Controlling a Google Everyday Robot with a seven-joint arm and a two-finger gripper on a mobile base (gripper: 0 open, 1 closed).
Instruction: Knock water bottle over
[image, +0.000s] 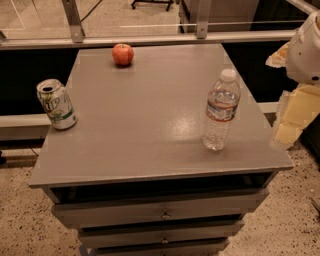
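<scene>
Drawers (162, 215) below bottle (220, 111) | bottle upright on tabletop (145, 125), knock pending | gripper (294, 117) right of bottle, apart, fully open

Water bottle (220, 112): upright on worktop (145, 120), near left of claw (295, 112); soda can (56, 105), apple (122, 54) farther left.

Here's my arm (306, 50), up in the top right corner: a smooth, rounded white shell with a small dark dot low on its curve and a pale peach patch along its left side. Just below it, at the right edge, is my gripper (294, 116). It's pale yellow, made of blocky, flat-faced pieces, and paler cream toward the bottom.
</scene>
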